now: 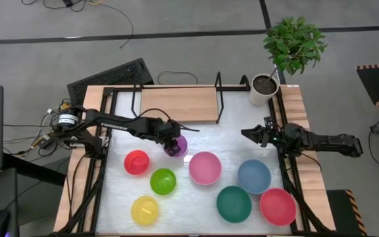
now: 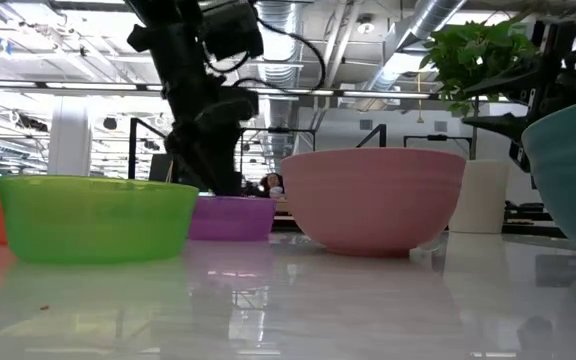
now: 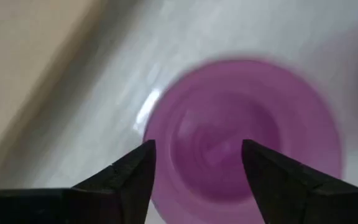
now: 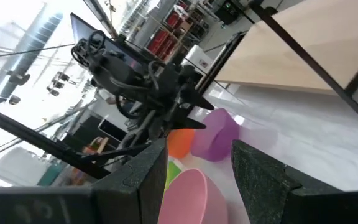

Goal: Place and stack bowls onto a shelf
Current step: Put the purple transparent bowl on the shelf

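The left pincer [image 1: 172,144] is positioned directly over the purple bowl [image 1: 176,145], just in front of the shelf [image 1: 176,103]. In the left wrist view its two fingers [image 3: 132,177] are seen spread moderately apart, with the purple bowl [image 3: 244,127] lying open side up beneath them. Contact between the fingers and the bowl rim cannot be confirmed. In the low view the purple bowl [image 2: 231,217] is seen resting on the bench [image 2: 288,300], between the lime-green bowl [image 2: 98,217] and the pink bowl [image 2: 373,198].

The right pincer [image 1: 254,134] is held at the right side of the bench [image 1: 235,148], well apart from the bowls; its fingers [image 4: 263,177] are parted and nothing is gripped.

The remaining bowls are laid out on the bench: small red [image 1: 136,162], lime-green [image 1: 163,181], yellow [image 1: 145,210], pink [image 1: 205,167], blue [image 1: 254,176], teal [image 1: 234,203] and large red [image 1: 277,206].

White lettering is present on the left arm [image 1: 114,121] and reads "TROSSEN".
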